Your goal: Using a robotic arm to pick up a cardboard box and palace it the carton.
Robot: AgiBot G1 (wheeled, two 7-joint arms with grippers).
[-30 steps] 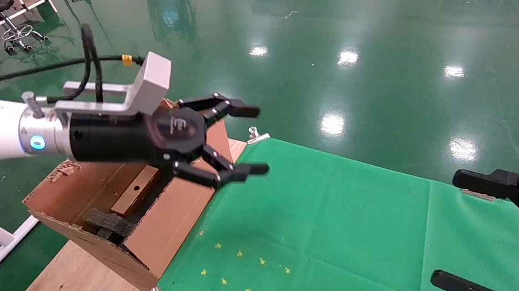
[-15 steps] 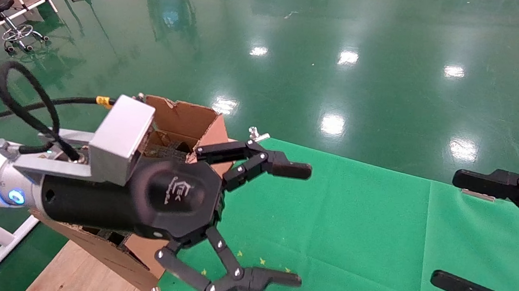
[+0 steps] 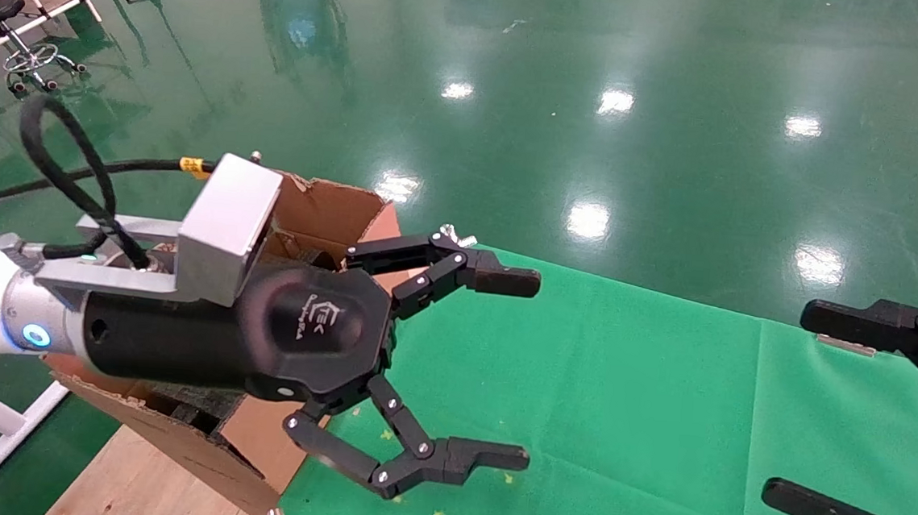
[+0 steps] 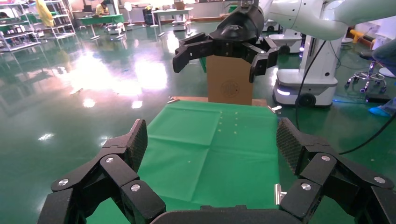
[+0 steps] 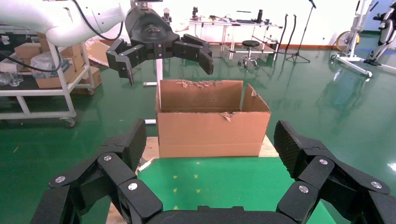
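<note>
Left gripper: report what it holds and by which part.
Nothing is held. The left gripper is open and empty above the green cloth, beside the carton.

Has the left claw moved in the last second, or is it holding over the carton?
Yes. The left claw, open and empty, has swung off the carton and out over the green cloth, nearer the head camera than a second ago.

Head looks down; only the right wrist sees the carton (image 5: 212, 125).
</note>
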